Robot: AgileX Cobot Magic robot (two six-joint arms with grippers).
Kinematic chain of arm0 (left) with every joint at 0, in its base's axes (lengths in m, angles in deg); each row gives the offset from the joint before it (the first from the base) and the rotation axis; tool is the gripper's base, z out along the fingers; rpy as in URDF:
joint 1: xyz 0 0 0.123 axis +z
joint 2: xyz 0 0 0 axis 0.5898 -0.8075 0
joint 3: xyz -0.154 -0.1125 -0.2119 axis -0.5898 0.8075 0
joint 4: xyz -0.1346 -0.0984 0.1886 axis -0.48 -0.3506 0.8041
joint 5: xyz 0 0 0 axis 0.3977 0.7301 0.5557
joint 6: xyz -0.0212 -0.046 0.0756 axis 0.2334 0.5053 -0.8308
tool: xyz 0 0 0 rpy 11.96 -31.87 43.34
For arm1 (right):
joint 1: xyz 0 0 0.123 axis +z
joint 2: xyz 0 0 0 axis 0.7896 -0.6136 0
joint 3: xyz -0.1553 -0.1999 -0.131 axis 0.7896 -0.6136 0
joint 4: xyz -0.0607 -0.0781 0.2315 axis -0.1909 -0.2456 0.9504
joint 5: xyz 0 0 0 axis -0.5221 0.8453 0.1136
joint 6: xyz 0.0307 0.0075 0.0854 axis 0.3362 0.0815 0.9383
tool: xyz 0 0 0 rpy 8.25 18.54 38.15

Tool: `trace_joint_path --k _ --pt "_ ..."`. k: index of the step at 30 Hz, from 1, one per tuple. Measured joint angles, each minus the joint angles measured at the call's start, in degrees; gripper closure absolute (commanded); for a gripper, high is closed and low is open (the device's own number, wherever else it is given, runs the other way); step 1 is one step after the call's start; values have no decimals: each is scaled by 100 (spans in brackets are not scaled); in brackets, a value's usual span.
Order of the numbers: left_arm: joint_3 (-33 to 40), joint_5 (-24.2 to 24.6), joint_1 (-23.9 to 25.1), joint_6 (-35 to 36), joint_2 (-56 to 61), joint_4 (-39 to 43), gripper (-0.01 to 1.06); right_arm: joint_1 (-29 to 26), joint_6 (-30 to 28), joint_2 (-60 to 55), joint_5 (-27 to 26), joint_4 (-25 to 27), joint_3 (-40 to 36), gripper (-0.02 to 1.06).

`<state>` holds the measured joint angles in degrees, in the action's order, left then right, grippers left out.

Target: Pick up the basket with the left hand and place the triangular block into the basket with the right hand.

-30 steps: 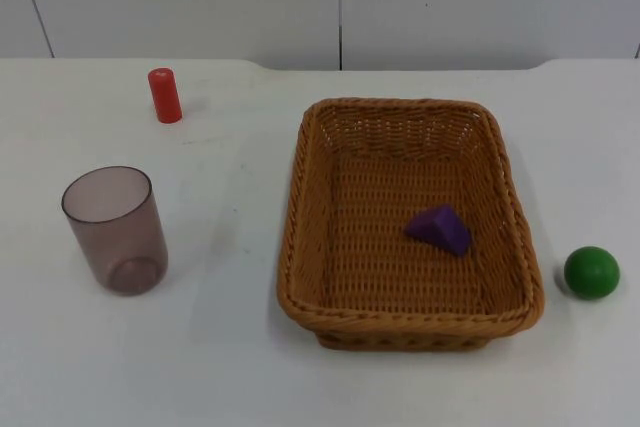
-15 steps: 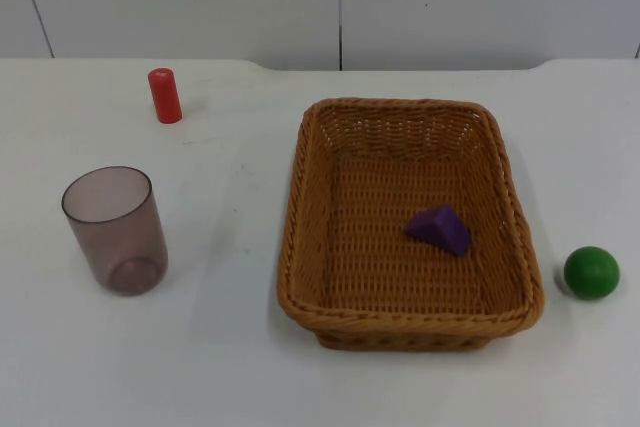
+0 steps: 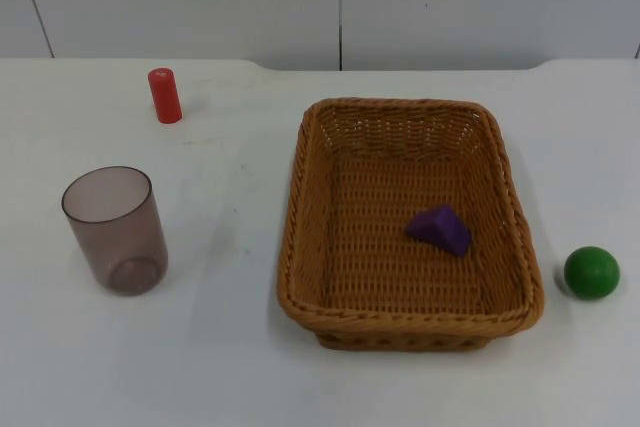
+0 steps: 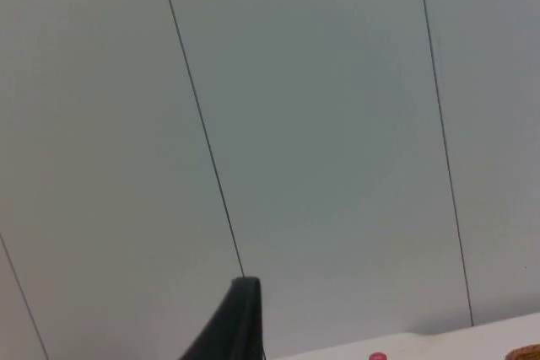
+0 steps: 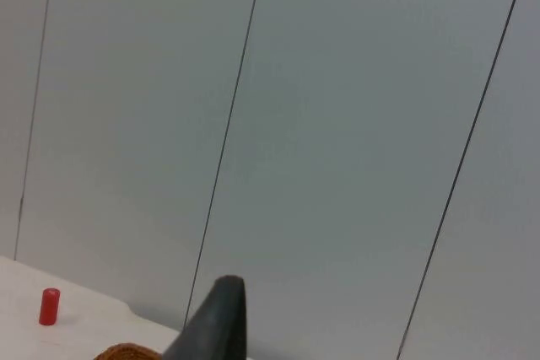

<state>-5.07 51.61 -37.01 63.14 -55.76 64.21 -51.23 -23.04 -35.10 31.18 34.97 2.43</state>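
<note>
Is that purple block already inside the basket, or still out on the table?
Inside. The purple block lies on the woven floor of the basket, with the rim all around it.

Wicker basket [image 3: 410, 222]: the near wall hides the strip of floor just behind it; in the left wrist view a sliver of rim [image 4: 525, 351] is cut by the picture's edge, and in the right wrist view a short arc of rim [image 5: 126, 351] shows, the rest cut off or behind the fingertip. Purple block [image 3: 439, 229]: the underside and far faces are hidden. Red cylinder [image 3: 165, 95]: in the left wrist view the picture's edge cuts it down to its cap [image 4: 377, 357]. Left gripper [image 4: 232, 326] and right gripper [image 5: 215, 322]: one dark fingertip each, cut off at the edge; finger spacing cannot be told. Tinted cup [image 3: 114, 230]: its base is seen blurred through the wall.
</note>
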Motion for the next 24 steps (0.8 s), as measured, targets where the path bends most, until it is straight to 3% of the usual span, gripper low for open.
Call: trace_joint_path --k 11,19,24 --pt "13 -147 0 -33 0 157 0 0 0 0 -277 -231 -17 0" --pt "718 -148 -5 472 0 798 0 0 1048 0 -373 -1206 -862 0" --pt "1511 -148 -5 514 0 795 0 0 1350 0 -373 -1406 -1430 0"
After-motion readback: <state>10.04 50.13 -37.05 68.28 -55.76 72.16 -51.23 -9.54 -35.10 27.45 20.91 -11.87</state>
